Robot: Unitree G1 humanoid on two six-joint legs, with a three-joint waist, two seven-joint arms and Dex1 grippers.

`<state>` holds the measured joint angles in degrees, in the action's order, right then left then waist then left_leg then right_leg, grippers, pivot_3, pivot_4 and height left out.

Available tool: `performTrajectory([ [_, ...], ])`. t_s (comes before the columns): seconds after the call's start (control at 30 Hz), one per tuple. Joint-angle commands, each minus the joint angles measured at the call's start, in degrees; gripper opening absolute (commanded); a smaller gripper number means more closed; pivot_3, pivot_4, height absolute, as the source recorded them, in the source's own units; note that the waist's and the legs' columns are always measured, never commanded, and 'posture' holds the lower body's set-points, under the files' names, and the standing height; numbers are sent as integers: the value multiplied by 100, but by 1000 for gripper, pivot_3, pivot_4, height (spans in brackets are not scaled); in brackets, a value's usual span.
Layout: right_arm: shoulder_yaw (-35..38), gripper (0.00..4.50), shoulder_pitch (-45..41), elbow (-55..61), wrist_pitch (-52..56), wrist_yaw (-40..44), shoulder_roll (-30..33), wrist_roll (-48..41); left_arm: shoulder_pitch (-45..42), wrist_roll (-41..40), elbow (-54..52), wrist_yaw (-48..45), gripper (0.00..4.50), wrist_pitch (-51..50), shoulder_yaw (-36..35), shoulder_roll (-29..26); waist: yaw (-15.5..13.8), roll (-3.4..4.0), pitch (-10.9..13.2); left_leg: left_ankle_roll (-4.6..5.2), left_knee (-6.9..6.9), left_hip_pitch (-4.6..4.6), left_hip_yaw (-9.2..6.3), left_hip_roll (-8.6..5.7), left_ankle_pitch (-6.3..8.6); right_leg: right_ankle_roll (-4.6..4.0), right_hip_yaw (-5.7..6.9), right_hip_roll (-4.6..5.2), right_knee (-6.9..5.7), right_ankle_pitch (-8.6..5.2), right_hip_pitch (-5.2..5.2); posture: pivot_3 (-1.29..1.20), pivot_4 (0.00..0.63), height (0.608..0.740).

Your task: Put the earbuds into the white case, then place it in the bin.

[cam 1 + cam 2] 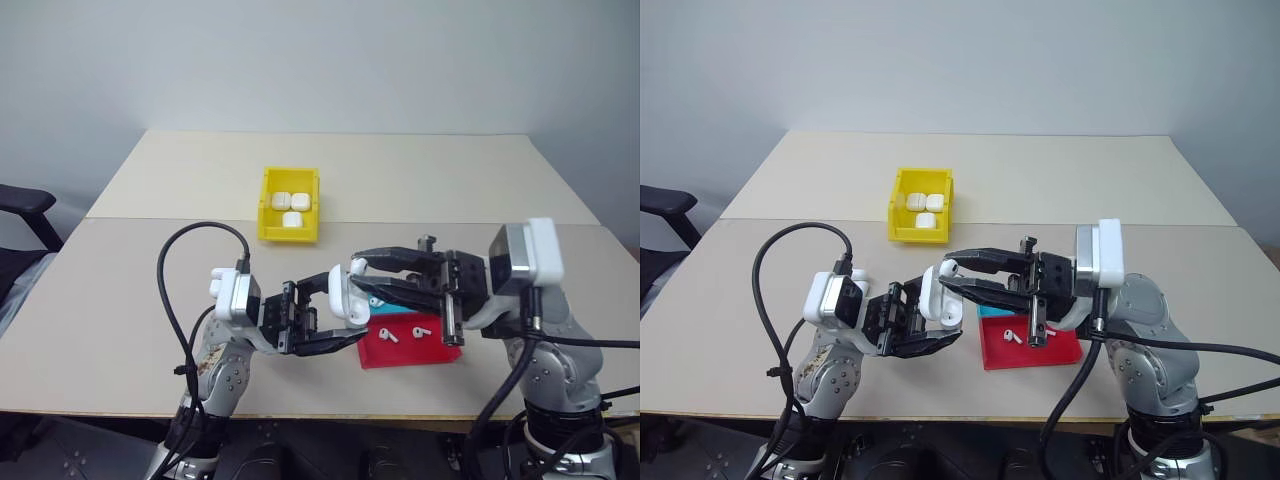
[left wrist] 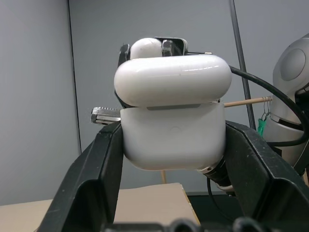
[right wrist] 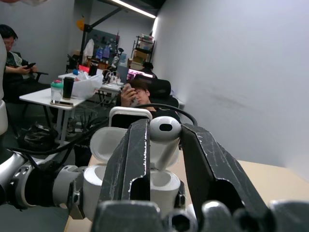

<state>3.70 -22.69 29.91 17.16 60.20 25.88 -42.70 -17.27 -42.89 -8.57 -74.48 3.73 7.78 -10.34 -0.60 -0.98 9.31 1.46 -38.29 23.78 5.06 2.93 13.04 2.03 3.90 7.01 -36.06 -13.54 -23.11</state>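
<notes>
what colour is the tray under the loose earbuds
Red, with a teal edge at the back; the tray shows best in the left eye view.

A shared office-cum-robotics lab — beyond the pale test table (image 1: 200, 200), set against a plain grey wall, people sit at a white desk (image 3: 46, 96) crowded with bottles and bags, shelving (image 3: 145, 48) behind it and an office chair (image 1: 22, 205) beside the table.

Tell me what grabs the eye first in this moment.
High above the table's near edge, the left gripper holds an open white case, and the right gripper brings an earbud to it. Below them lies a red tray with two loose earbuds. Farther back, the yellow bin already holds three cases.
</notes>
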Motion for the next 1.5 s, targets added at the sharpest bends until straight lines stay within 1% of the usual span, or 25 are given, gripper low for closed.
performTrajectory([
  [0.03, -33, 1129, -23, 16, -278, 43, 6, 73, -38, -47, -234, -2, 2790, 28, -45, 54, -1, 0, 0, 0, 0, 0, 0, 0, 0, 0, 0, 0, 0, 0, 0, 0, 150, 740],
  [0.3, -126, 1129, 54, -82, -328, 168, 118, 73, -45, 1, -196, -5, 2790, 79, -65, 105, -3, 0, 0, 0, 0, 0, 0, 0, 0, 0, 0, 0, 0, 0, 1, 0, 150, 740],
  [0.4, -178, 1719, 100, -87, -502, 199, 143, 268, -53, 20, -183, -2, 2790, 92, -62, 129, -3, 0, 0, 0, 0, 0, 0, 0, 0, 0, 0, 0, 1, 0, 1, 0, 150, 740],
  [0.43, -196, 2123, 111, -93, -565, 192, 142, 341, -54, 28, -180, 2, 2790, 95, -61, 139, -4, 0, 0, 0, 0, 0, 1, 0, 0, 0, 0, 0, 1, 0, 0, 0, 150, 740],
  [0.47, -216, 2350, 121, -102, -610, 203, 150, 392, -55, 36, -174, 3, 2790, 99, -63, 149, -3, 0, 0, 0, 0, 0, 0, 0, 0, 0, 0, 0, 0, 0, 0, 0, 150, 740],
  [0.63, -256, 2350, 163, -142, -732, 344, 232, 433, -57, 143, -126, 30, 2790, 116, -93, 149, -4, 0, 0, 0, 0, 0, 1, 0, 0, 0, 0, 0, 1, 0, 1, 0, 150, 740],
  [0.77, -22, 2350, 109, -135, -525, 374, 564, 214, -9, 361, 102, -33, 2790, 244, -267, -42, -4, 0, 0, 0, 0, 0, 2, 0, 0, 0, 0, 0, 1, 0, 0, 0, 150, 740],
  [0.87, 176, 2350, -234, -359, 30, 597, 1352, 95, 140, 510, 443, -406, 2790, 551, -496, -415, 8, 2, 0, 0, -1, 0, 3, 0, 0, -1, -1, 1, 0, 0, -1, 0, 150, 740],
  [0.97, -103, 2350, -949, -931, 512, 803, 2191, 605, 387, 596, 550, -554, 2790, 687, -704, -799, 52, 4, 1, 1, 1, -3, 6, 3, 0, -6, -2, -1, -2, -2, -6, 0, 150, 740],
  [1.03, -599, 2350, -1542, -1402, 699, 1053, 2598, 1160, 546, 694, 566, -594, 2790, 792, -786, -992, 55, 5, 2, 1, 4, -2, 5, 5, 0, -8, -1, -1, -2, -3, -9, 0, 150, 740],
  [1.07, -881, 2350, -1780, -1591, 654, 1170, 2736, 1513, 609, 750, 584, -610, 2790, 853, -813, -1065, 56, 5, 1, 1, 5, -2, 5, 5, 0, -9, 0, -1, -1, -3, -8, 0, 150, 740],
  [1.1, -1181, 2350, -1993, -1804, 366, 1277, 2806, 1982, 673, 786, 618, -662, 2790, 948, -843, -1112, 56, 5, 1, 1, 6, -2, 6, 6, 0, -9, 0, -1, 1, -3, -9, 0, 150, 740],
  [1.13, -1421, 2350, -2220, -2007, 258, 1421, 2809, 2245, 736, 841, 626, -665, 2790, 1024, -857, -1146, 62, 5, 1, 0, 6, -2, 8, 6, 1, -8, 0, -1, 2, -3, -9, 0, 150, 740],
  [1.2, -1858, 2350, -2605, -2376, -346, 1683, 2713, 2850, 867, 916, 568, -574, 2790, 1101, -873, -1168, 64, 5, 1, 0, 5, 1, 16, 5, 1, -8, -1, 1, 3, -3, -11, 0, 150, 740],
  [1.27, -2371, 2350, -2961, -2808, -1347, 1945, 2626, 3643, 996, 938, 426, -390, 2790, 1095, -890, -1144, 70, 6, 2, 1, 6, 5, 21, 3, 1, -7, -5, 4, 3, -3, -17, 0, 150, 740],
  [1.33, -2782, 2350, -3303, -3255, -1907, 2158, 2500, 4201, 1068, 955, 346, -254, 2790, 1111, -884, -1112, 89, 7, 2, 0, 5, 6, 26, 3, 0, -6, -6, 4, 1, -3, -20, 0, 150, 740],
  [1.43, -3228, 2350, -3812, -4046, -2211, 2450, 2143, 4721, 1178, 992, 275, -122, 2790, 1161, -847, -1073, 109, 7, 2, -3, 5, 6, 49, 4, -1, -6, -2, 4, -2, -3, -18, 0, 150, 740],
  [1.5, -3454, 2350, -4037, -4549, -2448, 2694, 2029, 5024, 1260, 1017, 216, -61, 2790, 1187, -819, -1053, 106, 7, 2, -5, 5, 5, 54, 5, -3, -6, 0, 4, -4, -3, -18, 0, 150, 740],
])
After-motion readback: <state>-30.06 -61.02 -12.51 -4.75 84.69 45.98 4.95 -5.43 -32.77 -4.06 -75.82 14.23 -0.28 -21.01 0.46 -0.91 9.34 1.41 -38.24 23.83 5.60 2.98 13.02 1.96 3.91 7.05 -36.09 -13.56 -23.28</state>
